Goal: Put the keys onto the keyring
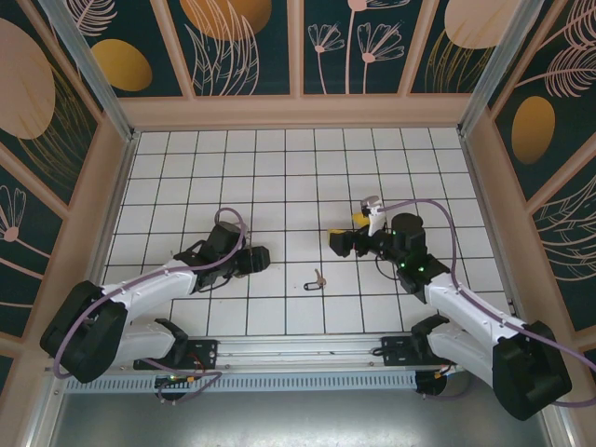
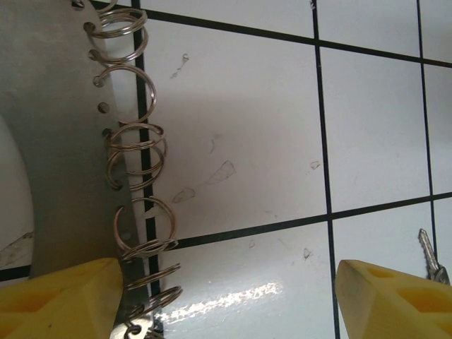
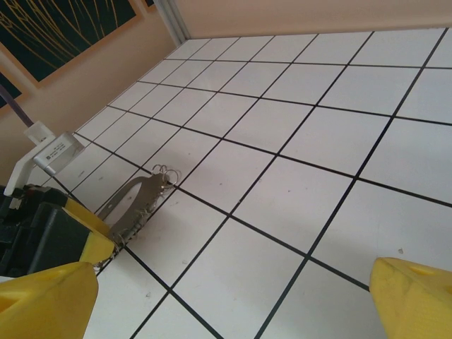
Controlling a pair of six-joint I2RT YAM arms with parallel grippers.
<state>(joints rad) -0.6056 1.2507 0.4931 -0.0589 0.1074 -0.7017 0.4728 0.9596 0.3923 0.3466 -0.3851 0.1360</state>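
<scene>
Left hand [image 2: 229,293] low, right hand [image 3: 233,296] raised, both spread wide.

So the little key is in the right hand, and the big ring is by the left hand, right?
Not quite. The little key isn't in the right hand; the top view shows it lying loose on the floor, with nothing holding it. The big ring is by the left hand.

You look down on the whole table [image 1: 279,168]; left wrist close, downward; right wrist oblique; both share the keyring [image 2: 63,176].
</scene>
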